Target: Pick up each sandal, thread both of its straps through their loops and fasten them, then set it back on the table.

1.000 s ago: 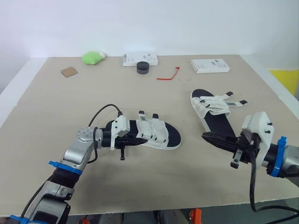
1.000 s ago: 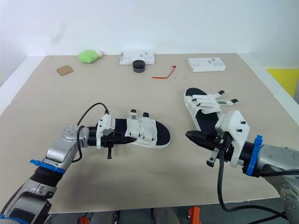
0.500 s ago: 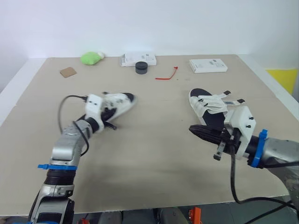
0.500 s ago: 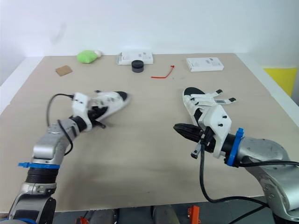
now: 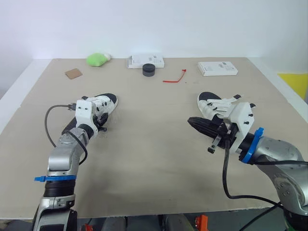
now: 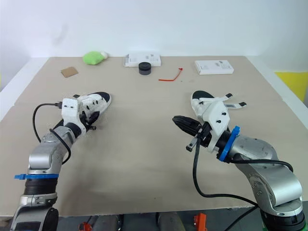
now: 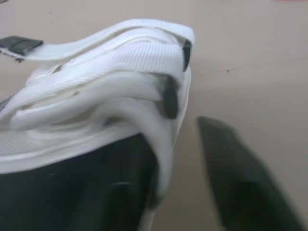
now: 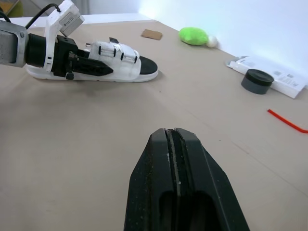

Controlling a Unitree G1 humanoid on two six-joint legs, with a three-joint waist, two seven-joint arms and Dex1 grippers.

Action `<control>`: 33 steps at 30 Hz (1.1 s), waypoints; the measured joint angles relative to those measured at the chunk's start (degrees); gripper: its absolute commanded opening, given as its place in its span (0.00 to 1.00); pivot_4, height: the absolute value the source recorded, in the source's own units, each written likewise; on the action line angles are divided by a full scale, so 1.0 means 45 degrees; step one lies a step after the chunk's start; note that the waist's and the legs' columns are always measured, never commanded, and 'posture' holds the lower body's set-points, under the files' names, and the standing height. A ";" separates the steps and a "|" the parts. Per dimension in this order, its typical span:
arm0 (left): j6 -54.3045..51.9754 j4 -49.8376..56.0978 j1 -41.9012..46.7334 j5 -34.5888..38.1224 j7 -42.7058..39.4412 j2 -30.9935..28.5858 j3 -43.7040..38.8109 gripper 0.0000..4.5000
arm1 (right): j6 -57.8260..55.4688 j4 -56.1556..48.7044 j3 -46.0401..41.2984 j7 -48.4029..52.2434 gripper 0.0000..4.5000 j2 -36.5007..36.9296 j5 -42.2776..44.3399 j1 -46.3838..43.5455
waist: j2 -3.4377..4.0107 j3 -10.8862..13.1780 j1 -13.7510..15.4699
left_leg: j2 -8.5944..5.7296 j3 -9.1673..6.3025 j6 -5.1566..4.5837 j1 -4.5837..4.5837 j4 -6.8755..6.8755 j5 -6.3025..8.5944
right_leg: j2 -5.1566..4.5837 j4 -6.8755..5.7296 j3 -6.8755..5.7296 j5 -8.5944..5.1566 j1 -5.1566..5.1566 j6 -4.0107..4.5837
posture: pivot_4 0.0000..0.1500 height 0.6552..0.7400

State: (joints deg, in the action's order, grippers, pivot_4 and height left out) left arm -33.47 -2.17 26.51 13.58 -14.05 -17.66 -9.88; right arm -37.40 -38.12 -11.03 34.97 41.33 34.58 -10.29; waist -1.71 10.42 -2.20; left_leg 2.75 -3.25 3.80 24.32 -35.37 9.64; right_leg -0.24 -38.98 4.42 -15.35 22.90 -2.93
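Note:
One white sandal with a black footbed (image 5: 104, 102) lies flat on the table's left side, its straps (image 7: 106, 72) folded across the top. My left gripper (image 5: 101, 118) lies along its near edge, open; one black finger (image 7: 236, 183) stands off the sandal's side with bare table between. The second sandal (image 5: 219, 107) lies at the right, its black-tipped straps (image 5: 237, 98) loose and sticking out. My right gripper (image 5: 197, 123) hovers just left of that sandal, shut and empty, fingers (image 8: 175, 192) pressed together.
Along the far edge are a green lump (image 5: 96, 59), a brown card (image 5: 73, 73), a white box (image 5: 146, 61) with a black puck (image 5: 148, 70) in front, a red tie (image 5: 174, 78) and another white box (image 5: 217, 68). The table (image 5: 154, 163) ends near my arms.
My left arm carried its sandal from the table's middle to the left, laid it down and opened its jaws. My right gripper, still shut, slid inward past the second sandal.

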 measured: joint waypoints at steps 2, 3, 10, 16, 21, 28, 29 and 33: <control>0.0121 -0.0416 0.0387 -0.0043 0.0275 0.0315 0.0033 0.97 | 0.0017 0.0005 0.0008 0.0017 0.00 0.0000 -0.0001 0.0006 | -0.0001 0.0000 0.0000 | -0.0001 0.0001 0.0003 0.0003 -0.0005 -0.0005 | -0.0001 0.0000 0.0002 0.0006 -0.0001 -0.0008 | 1.00 1.00; 0.0158 -0.0565 0.0563 -0.0056 0.0380 0.0449 0.0051 0.99 | 0.0027 0.0011 0.0009 0.0029 0.00 0.0000 -0.0006 0.0007 | -0.0004 0.0002 -0.0001 | -0.0001 0.0002 0.0004 0.0004 -0.0006 -0.0005 | -0.0001 0.0001 0.0004 0.0007 -0.0001 -0.0009 | 1.00 1.00; -0.0211 -0.0456 0.1329 0.0056 0.0339 0.0676 0.0387 0.99 | 0.0122 0.0090 0.0145 0.0240 0.00 0.0000 0.0004 -0.0061 | -0.0006 0.0004 -0.0047 | -0.0003 0.0003 0.0005 0.0013 0.0001 -0.0005 | 0.0000 0.0002 0.0007 0.0002 0.0006 -0.0008 | 1.00 1.00; -0.2330 0.1954 0.0185 0.1021 -0.1334 -0.1141 0.0649 0.99 | 0.0272 0.0556 0.0260 0.0529 0.00 -0.0007 0.0017 -0.0296 | -0.0009 0.0007 -0.0137 | 0.0007 0.0008 0.0005 0.0012 0.0010 -0.0004 | 0.0011 -0.0001 0.0017 0.0001 0.0028 -0.0003 | 1.00 1.00; -0.3963 0.4168 -0.2101 0.1978 -0.3938 -0.4762 0.0794 0.99 | 0.0401 0.0885 0.0330 0.0840 0.00 0.0043 0.0020 -0.0481 | -0.0016 0.0012 -0.0280 | 0.0026 0.0031 0.0009 -0.0003 0.0029 0.0000 | 0.0017 -0.0006 0.0037 -0.0010 0.0040 0.0021 | 1.00 1.00; -0.3916 0.5468 -0.4167 0.4773 -0.7523 -0.6255 -0.1466 0.99 | 0.0371 0.1120 0.0263 0.1484 0.00 0.0271 0.0436 -0.0793 | -0.0009 0.0020 -0.0065 | 0.0021 0.0034 0.0008 0.0017 0.0015 -0.0001 | -0.0011 -0.0002 0.0021 -0.0046 0.0047 0.0084 | 1.00 1.00; -0.3994 0.5833 -0.4338 0.5402 -0.7974 -0.6310 -0.1841 0.99 | 0.0309 0.1171 0.0197 0.1624 0.00 0.0341 0.0604 -0.0802 | -0.0011 0.0020 -0.0069 | 0.0020 0.0040 0.0009 0.0025 0.0014 0.0000 | -0.0020 0.0001 0.0022 -0.0047 0.0050 0.0084 | 1.00 1.00; -0.4485 0.6891 -0.5487 0.7118 -0.8790 -0.6761 -0.3424 0.99 | -0.0161 0.1129 -0.0956 0.2431 0.00 0.0768 0.2021 0.0034 | -0.0003 0.0017 -0.0062 | 0.0027 0.0025 -0.0012 0.0021 0.0027 0.0014 | -0.0005 -0.0003 0.0003 -0.0059 0.0053 0.0079 | 1.00 1.00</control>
State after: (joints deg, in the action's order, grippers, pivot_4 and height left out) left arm -53.65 28.83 1.82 45.61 -53.60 -48.08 -25.29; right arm -38.12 -33.03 -15.34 45.92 44.78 43.67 -10.13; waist -1.72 10.50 -2.47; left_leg 2.87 -3.14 3.75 24.42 -35.25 9.70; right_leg -0.27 -39.00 4.43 -15.62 23.14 -2.57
